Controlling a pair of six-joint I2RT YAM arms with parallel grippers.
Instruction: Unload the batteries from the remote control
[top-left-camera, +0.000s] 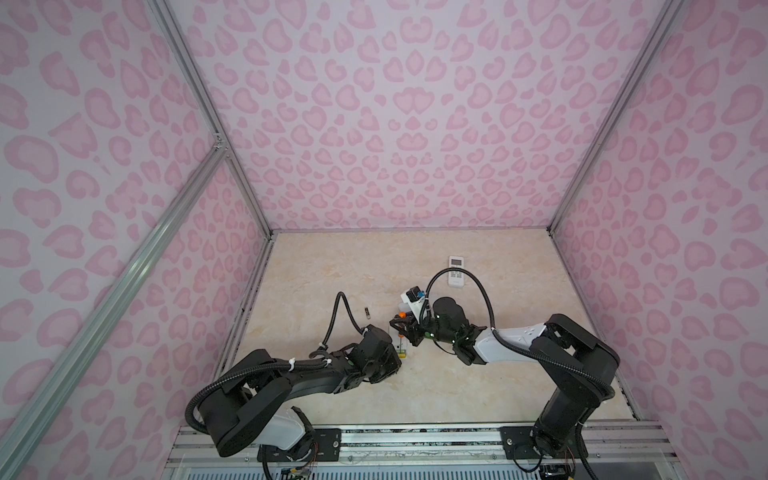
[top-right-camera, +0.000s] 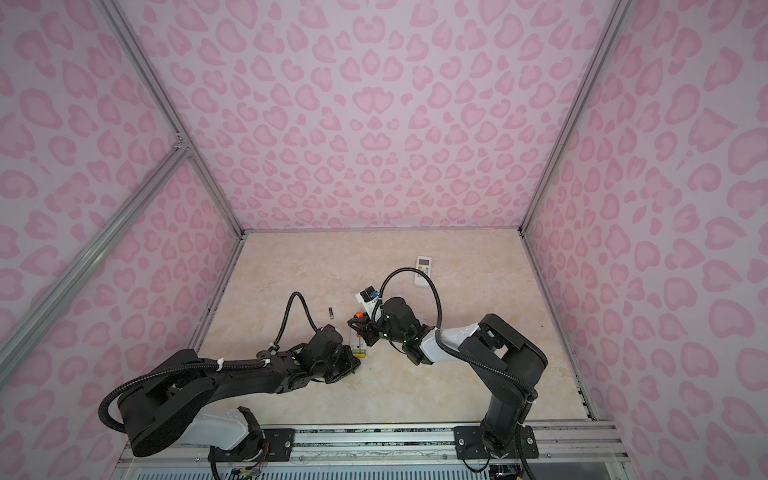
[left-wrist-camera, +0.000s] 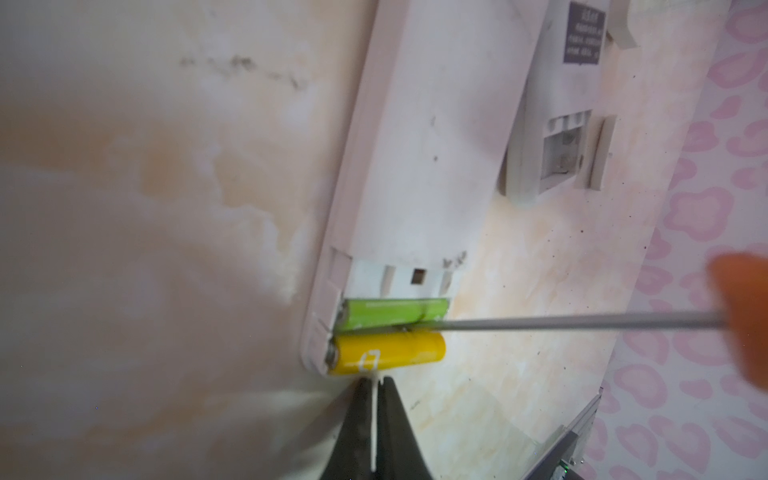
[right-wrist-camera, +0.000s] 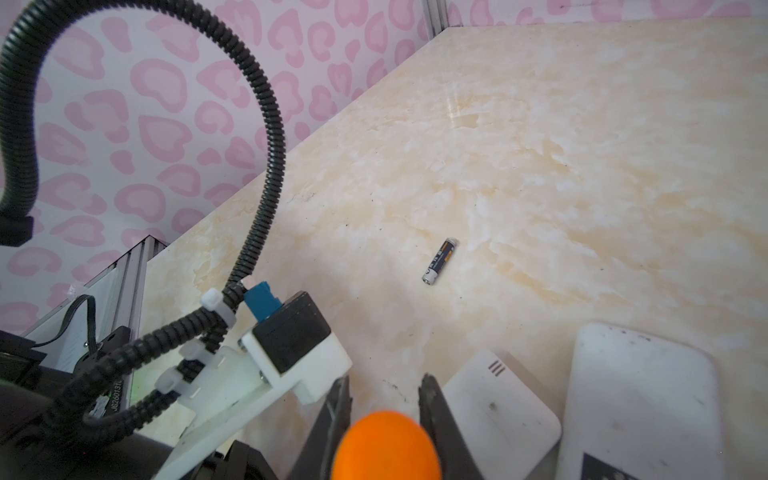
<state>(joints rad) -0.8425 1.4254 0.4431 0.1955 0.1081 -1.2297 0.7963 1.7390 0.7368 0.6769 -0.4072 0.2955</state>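
A white remote control lies face down with its battery bay open at one end. A green battery and a yellow battery lie side by side in that bay. The metal shaft of a screwdriver reaches in between them. My right gripper is shut on the screwdriver's orange handle. My left gripper is shut, its tips right beside the yellow battery, with only a thin pale slit between the fingers. In both top views the two grippers meet over this remote.
A loose black battery lies on the marble table left of the grippers. A second white remote lies next to the first with an empty open bay. A third remote lies face up farther back.
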